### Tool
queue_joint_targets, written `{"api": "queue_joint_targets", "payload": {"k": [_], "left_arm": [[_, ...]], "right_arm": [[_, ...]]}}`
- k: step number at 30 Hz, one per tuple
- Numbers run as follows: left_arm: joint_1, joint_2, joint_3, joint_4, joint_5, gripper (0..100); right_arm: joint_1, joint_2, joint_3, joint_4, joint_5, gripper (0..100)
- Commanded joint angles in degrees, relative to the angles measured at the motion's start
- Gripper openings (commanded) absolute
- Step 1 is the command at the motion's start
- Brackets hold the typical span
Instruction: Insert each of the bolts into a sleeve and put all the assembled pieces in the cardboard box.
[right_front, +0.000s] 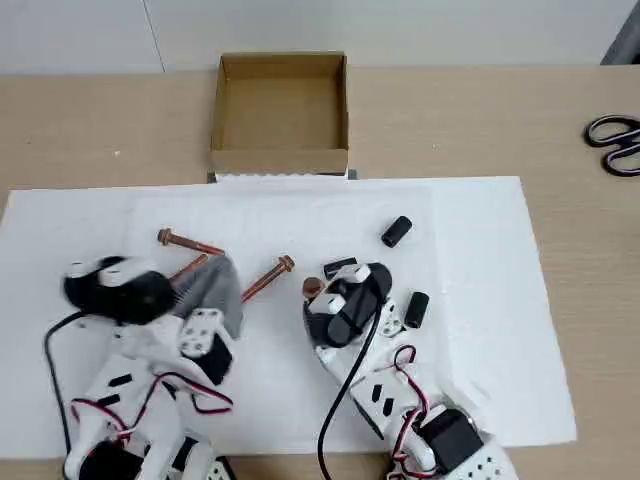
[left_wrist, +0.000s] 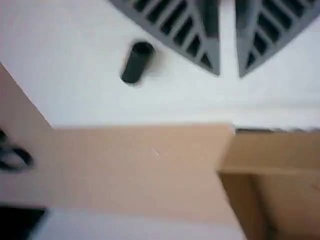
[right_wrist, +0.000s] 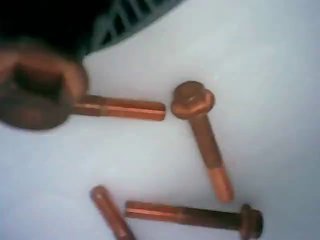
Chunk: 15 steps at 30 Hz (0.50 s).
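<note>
Bolt in right gripper aims head toward loose bolts; left gripper hangs narrowly parted over white paper.

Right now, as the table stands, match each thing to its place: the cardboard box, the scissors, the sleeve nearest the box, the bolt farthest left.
Things:
1. cardboard box
2. scissors
3. sleeve
4. bolt

Places:
A. on the white sheet, left half
B. on the bare table, far right
C. just beyond the sheet's far edge
D. on the sheet, right half

Pairs: 1-C, 2-B, 3-D, 4-A
</note>
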Motion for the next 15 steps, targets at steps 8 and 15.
{"api": "queue_joint_targets", "payload": {"k": [8, 15], "left_arm": [[-15.82, -0.35, 9.71, -2.02, -11.52, 1], [-18.11, -0.44, 12.53, 0.70, -11.87, 1]], "right_arm": [[17.10, -0.04, -5.10, 4.26, -2.02, 0.3], [20.44, 9.98, -20.22, 4.53, -4.04, 0.3]]}}
